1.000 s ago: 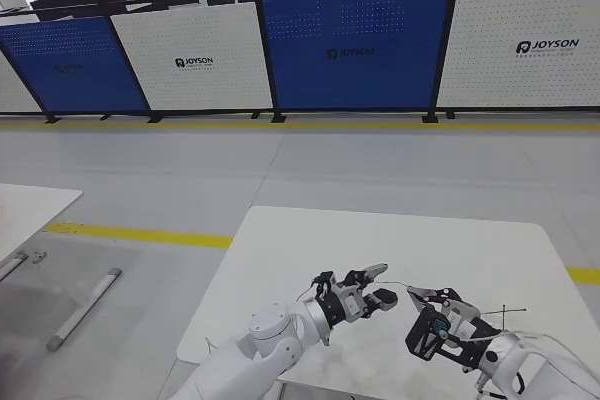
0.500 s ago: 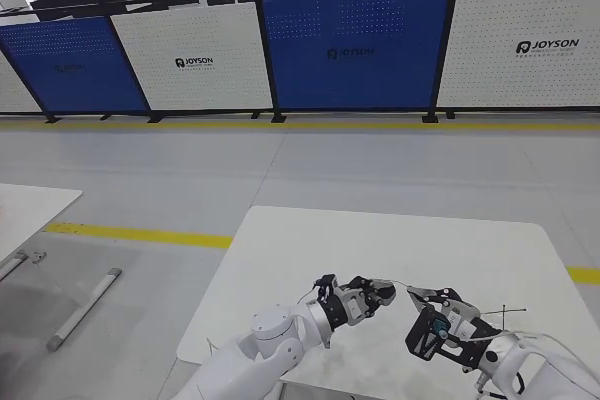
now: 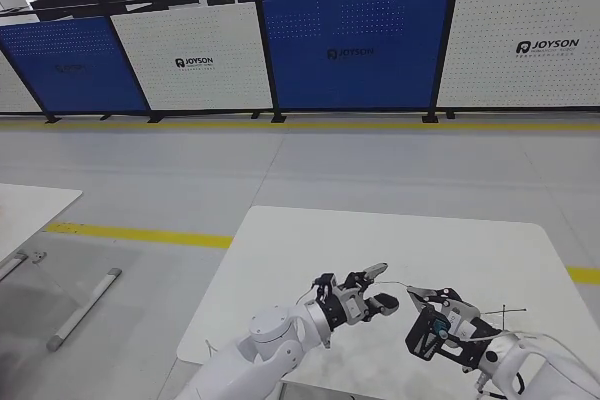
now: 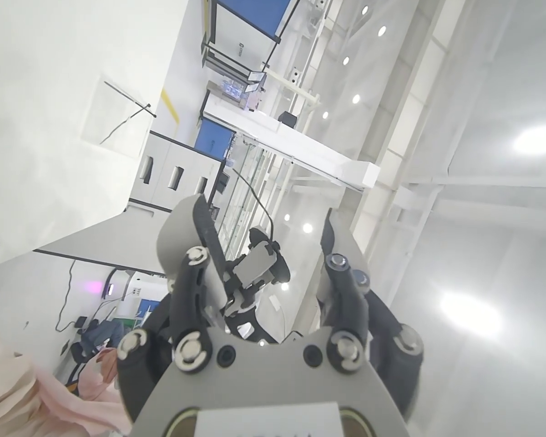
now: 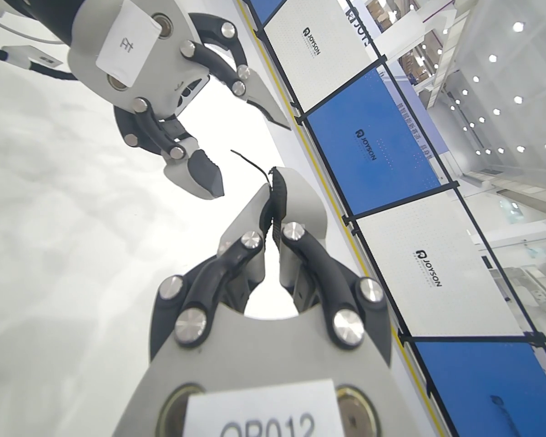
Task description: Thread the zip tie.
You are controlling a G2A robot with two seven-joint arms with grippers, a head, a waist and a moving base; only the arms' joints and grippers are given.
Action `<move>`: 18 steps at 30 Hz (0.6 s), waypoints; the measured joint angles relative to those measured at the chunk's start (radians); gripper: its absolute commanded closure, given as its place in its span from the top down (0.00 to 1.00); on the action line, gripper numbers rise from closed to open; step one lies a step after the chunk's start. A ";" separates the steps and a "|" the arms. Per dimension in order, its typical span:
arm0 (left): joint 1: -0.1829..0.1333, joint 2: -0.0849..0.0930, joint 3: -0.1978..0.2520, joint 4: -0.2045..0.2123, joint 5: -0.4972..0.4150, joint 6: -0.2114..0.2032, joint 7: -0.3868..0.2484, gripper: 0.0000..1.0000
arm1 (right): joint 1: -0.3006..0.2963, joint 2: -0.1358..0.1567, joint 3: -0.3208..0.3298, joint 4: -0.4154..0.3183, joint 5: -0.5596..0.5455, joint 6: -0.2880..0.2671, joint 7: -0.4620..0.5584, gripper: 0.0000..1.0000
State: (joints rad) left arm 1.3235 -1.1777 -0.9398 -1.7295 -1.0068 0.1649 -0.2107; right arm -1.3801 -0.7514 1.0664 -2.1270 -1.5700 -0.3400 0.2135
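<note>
Though partly hidden in the clamped right gripper point(image 5: 273, 186), zip tie point(image 5: 253, 166) tip near splayed left gripper point(image 4: 264, 213).

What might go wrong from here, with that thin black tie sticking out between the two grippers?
1. The zip tie has a thin, bent free end, so the open left gripper might close beside it and miss.
2. The right gripper seems to pinch the zip tie right at its tips, so a bump from the left gripper could twist it or pull it loose.
</note>
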 measured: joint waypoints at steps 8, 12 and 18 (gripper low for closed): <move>-0.025 -0.010 0.012 0.020 0.001 0.007 0.013 0.00 | 0.000 0.000 0.000 0.000 0.000 0.000 0.000 0.00; -0.022 -0.011 0.009 0.021 0.004 0.008 0.010 0.00 | 0.000 0.000 0.000 0.000 0.000 0.000 0.000 0.00; -0.015 -0.012 0.004 0.016 0.008 0.014 0.005 0.00 | 0.000 0.000 0.000 0.000 0.000 0.000 0.000 0.00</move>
State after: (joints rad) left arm 1.3082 -1.1899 -0.9355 -1.7136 -0.9988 0.1792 -0.2053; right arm -1.3801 -0.7514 1.0664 -2.1270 -1.5700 -0.3400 0.2135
